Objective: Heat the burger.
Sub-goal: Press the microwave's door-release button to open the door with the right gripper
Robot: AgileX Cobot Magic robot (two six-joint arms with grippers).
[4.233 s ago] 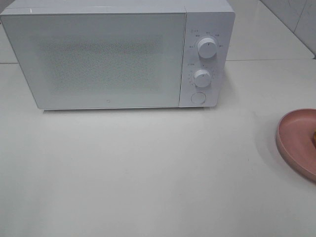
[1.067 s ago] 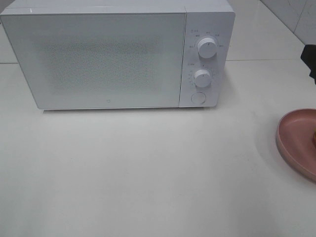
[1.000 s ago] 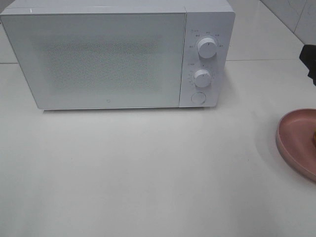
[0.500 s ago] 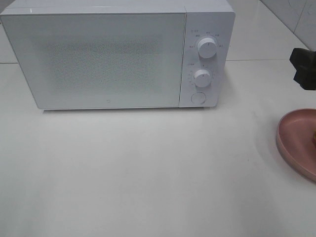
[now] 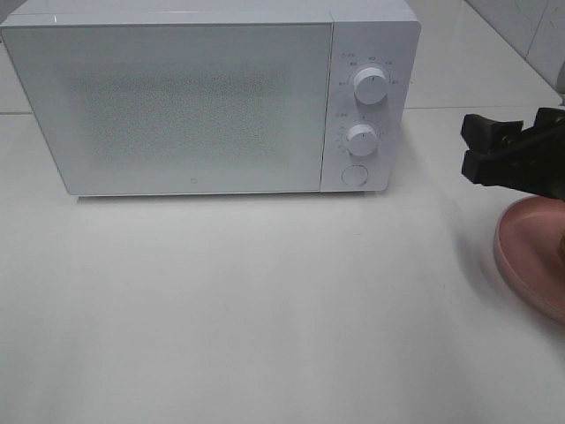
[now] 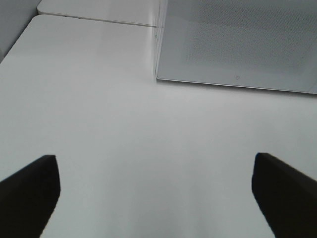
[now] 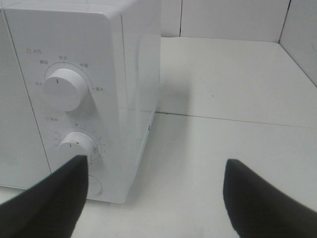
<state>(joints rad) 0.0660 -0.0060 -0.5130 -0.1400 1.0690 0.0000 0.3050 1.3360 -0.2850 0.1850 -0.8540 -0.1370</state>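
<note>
Burger (image 5: 562,240) barely seen on one plate (image 5: 505,252); one microwave (image 5: 194,106); left pincer (image 6: 154,163), right pincer (image 5: 470,148) released.

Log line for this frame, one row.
microwave: door shut | right gripper: open, empty, right of microwave, apart | left gripper: open, empty | pink plate: right edge of view | burger: not clearly visible
</note>
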